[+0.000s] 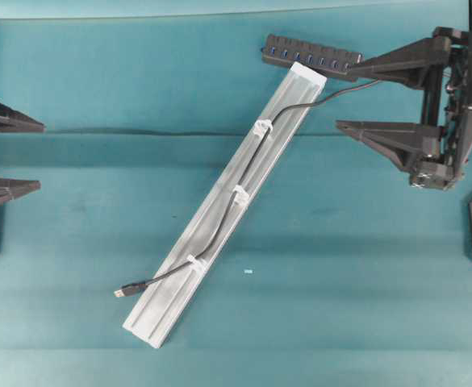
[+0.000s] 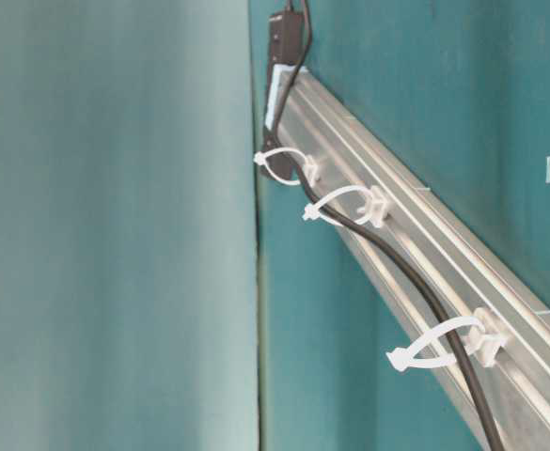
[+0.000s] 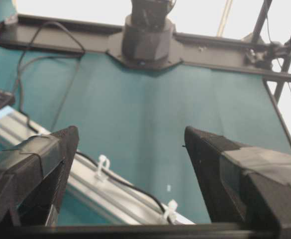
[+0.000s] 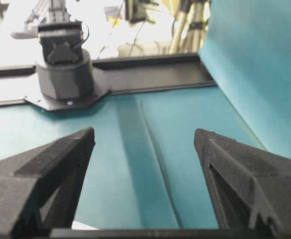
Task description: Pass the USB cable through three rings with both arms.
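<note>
Inspector: USB cable (image 1: 219, 230) runs along the aluminium rail (image 1: 171, 310) through all three rings (image 1: 240, 193), plug at lower left.

Operator: Claws?

Inspector: Left gripper (image 1: 38, 153) and right gripper (image 1: 347, 93) spread, empty. Advise withdrawing without snagging cable.

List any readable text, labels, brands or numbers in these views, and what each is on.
None readable in any view.
USB hub: blue ports only, no legible marking.
Aluminium rail: bare metal, no print.
USB cable and three rings: unmarked.
Small pale scrap on the teal table cover: too small to tell whether it carries text.
</note>
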`<act>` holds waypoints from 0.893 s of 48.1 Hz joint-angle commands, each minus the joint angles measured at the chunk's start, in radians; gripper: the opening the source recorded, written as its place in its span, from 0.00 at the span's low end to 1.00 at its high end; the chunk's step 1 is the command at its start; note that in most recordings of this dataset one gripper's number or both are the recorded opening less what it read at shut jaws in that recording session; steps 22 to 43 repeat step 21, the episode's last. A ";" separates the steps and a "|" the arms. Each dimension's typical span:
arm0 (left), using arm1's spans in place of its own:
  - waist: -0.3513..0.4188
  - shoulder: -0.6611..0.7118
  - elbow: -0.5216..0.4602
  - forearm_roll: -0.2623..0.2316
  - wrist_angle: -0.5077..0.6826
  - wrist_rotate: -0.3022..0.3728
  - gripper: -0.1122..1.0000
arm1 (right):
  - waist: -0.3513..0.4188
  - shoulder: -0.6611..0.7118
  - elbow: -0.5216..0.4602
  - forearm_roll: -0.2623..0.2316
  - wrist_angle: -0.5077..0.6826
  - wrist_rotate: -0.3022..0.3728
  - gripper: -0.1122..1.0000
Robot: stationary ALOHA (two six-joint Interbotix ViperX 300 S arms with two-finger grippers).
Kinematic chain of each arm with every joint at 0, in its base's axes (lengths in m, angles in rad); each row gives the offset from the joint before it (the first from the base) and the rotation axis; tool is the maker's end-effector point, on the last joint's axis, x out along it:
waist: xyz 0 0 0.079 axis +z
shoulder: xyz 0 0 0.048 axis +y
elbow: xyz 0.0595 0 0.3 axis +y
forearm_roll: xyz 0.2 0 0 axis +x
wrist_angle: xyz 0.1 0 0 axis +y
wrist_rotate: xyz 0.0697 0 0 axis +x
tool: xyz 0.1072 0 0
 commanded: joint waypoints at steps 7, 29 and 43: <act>0.003 -0.003 -0.017 0.003 -0.057 -0.011 0.94 | 0.034 0.020 -0.008 0.000 0.066 0.012 0.88; 0.002 0.003 -0.005 0.003 -0.115 -0.009 0.94 | 0.074 0.028 -0.006 0.002 0.077 0.009 0.88; 0.002 0.003 -0.005 0.003 -0.115 -0.009 0.94 | 0.074 0.028 -0.006 0.002 0.077 0.009 0.88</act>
